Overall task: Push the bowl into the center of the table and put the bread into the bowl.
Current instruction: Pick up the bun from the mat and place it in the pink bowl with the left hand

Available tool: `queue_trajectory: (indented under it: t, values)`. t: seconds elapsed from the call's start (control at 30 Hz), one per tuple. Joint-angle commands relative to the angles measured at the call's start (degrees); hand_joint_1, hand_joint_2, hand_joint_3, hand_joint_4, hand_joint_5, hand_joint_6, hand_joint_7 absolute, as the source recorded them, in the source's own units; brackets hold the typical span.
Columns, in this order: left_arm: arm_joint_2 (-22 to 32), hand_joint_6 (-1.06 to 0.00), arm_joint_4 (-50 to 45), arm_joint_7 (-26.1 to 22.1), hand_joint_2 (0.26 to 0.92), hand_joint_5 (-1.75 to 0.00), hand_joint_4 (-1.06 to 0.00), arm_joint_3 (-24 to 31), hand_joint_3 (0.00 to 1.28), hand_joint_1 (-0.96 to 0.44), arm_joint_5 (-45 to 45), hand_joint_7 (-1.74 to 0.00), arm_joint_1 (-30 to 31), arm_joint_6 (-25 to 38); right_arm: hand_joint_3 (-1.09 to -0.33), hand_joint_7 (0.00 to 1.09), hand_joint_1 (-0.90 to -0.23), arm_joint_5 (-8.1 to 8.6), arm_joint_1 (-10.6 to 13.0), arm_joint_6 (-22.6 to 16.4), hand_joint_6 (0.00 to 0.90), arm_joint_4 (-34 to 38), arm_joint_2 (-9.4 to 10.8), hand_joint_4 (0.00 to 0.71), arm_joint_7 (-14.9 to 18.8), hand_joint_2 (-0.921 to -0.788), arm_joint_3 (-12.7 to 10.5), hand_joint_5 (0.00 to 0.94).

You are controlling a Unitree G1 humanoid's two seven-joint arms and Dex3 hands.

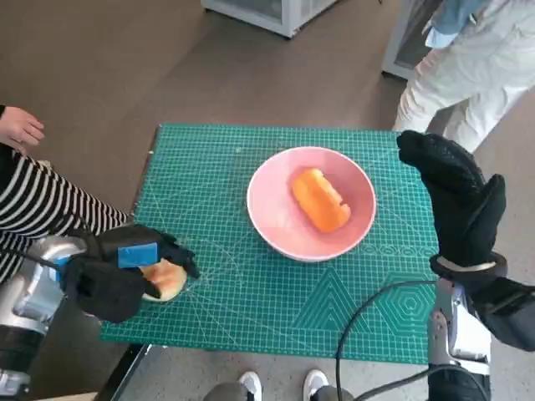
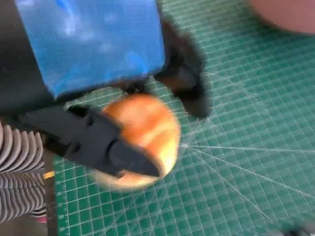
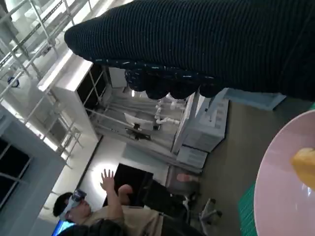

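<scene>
A pink bowl stands near the middle of the green cutting mat, with an orange piece of bread lying in it. A round golden bun sits at the mat's front left corner. My left hand is over it; in the left wrist view the thumb lies across the bun and the fingers curl round its far side, gripping it. My right hand is raised to the right of the bowl, fingers straight, holding nothing. The right wrist view shows the glove, the bowl's rim and a bit of bread.
A person's striped sleeve reaches in at the left. Another person in pale trousers stands at the back right. Shoes show below the table's front edge. A black cable crosses the mat's front right.
</scene>
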Motion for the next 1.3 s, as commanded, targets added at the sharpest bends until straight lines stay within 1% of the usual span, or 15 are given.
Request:
queue_trajectory:
  t: [0.03, 0.13, 0.3, 0.47, 0.53, 0.63, 0.73, 0.83, 1.0, 1.07, 1.3]
  values:
    - [1.5, -0.64, -6.87, -2.64, 0.901, -1.1, -0.73, 4.17, 0.08, 0.0, -6.64, -1.17, -1.7, 3.08, -0.704, 0.44, -0.665, -0.49, 0.47, 0.49, 0.098, 0.97, -0.16, 0.156, -0.32, -0.921, -0.13, 0.0]
    - [0.96, -0.64, -10.04, -3.01, 0.908, -1.13, -0.71, 6.33, 0.07, 0.0, -10.05, -1.16, -2.75, 3.78, -0.704, 0.44, -0.667, -0.83, 0.16, 0.41, 0.099, 1.22, -0.05, 0.156, -0.48, -0.921, -0.05, 0.0]
    - [-2.54, -0.65, -9.68, -2.59, 0.91, -1.17, -0.7, 8.59, 0.07, 0.0, -16.34, -1.14, -6.92, 0.2, -0.704, 0.44, -0.67, -1.04, -0.48, 0.28, 0.099, 1.96, 0.0, 0.156, -0.6, -0.921, -0.01, 0.0]
    - [-6.76, -0.67, -8.23, -0.5, 0.904, -1.18, -0.74, 9.38, 0.06, 0.0, -18.25, -1.06, -12.73, -3.02, -0.704, 0.44, -0.673, -1.13, -1.06, 0.05, 0.099, 2.73, 0.05, 0.156, -0.56, -0.921, 0.04, 0.0]
    - [-8.56, -0.69, -7.51, 0.67, 0.897, -1.18, -0.76, 9.26, 0.06, 0.0, -17.85, -1.01, -15.21, -4.0, -0.704, 0.44, -0.674, -1.19, -1.27, -0.05, 0.099, 2.99, 0.09, 0.155, -0.56, -0.921, 0.12, 0.0]
    - [-11.67, -0.7, -6.43, 2.88, 0.89, -1.15, -0.78, 8.35, 0.06, 0.0, -16.17, -1.0, -19.97, -4.28, -0.704, 0.44, -0.673, -1.4, -1.46, -0.16, 0.098, 3.17, 0.18, 0.155, -0.68, -0.921, 0.29, 0.0]
    - [-13.64, -0.7, -6.06, 4.56, 0.884, -1.07, -0.79, 7.45, 0.06, 0.0, -14.02, -1.07, -23.49, -3.14, -0.705, 0.44, -0.673, -1.41, -1.57, -0.31, 0.097, 3.39, 0.17, 0.155, -0.66, -0.921, 0.34, 0.0]
    - [-16.33, -0.7, -5.56, 6.76, 0.884, -1.03, -0.79, 5.47, 0.06, 0.0, -9.99, -1.11, -27.76, -1.11, -0.705, 0.44, -0.673, -1.3, -1.59, -0.62, 0.097, 3.72, 0.05, 0.154, -0.46, -0.921, 0.27, 0.0]
    - [-20.83, -0.71, -2.9, 8.04, 0.885, -1.0, -0.78, 2.6, 0.06, 0.0, -7.42, -1.14, -32.5, 1.02, -0.705, 0.44, -0.672, -1.32, -1.38, -0.9, 0.097, 3.62, -0.09, 0.151, -0.5, -0.921, 0.23, 0.0]
    - [-22.83, -0.72, -0.73, 8.43, 0.886, -1.01, -0.77, 1.28, 0.06, 0.0, -6.45, -1.14, -34.38, 0.89, -0.705, 0.44, -0.67, -1.27, -1.22, -0.91, 0.096, 3.48, -0.16, 0.148, -0.53, -0.921, 0.15, 0.0]
    - [-29.47, -0.69, 11.8, 11.64, 0.913, -1.06, -0.74, -2.42, 0.03, 0.0, -2.46, -1.15, -40.53, -3.52, -0.705, 0.44, -0.669, -1.14, -0.66, -1.08, 0.096, 3.13, -0.63, 0.145, -0.54, -0.921, -0.39, 0.0]
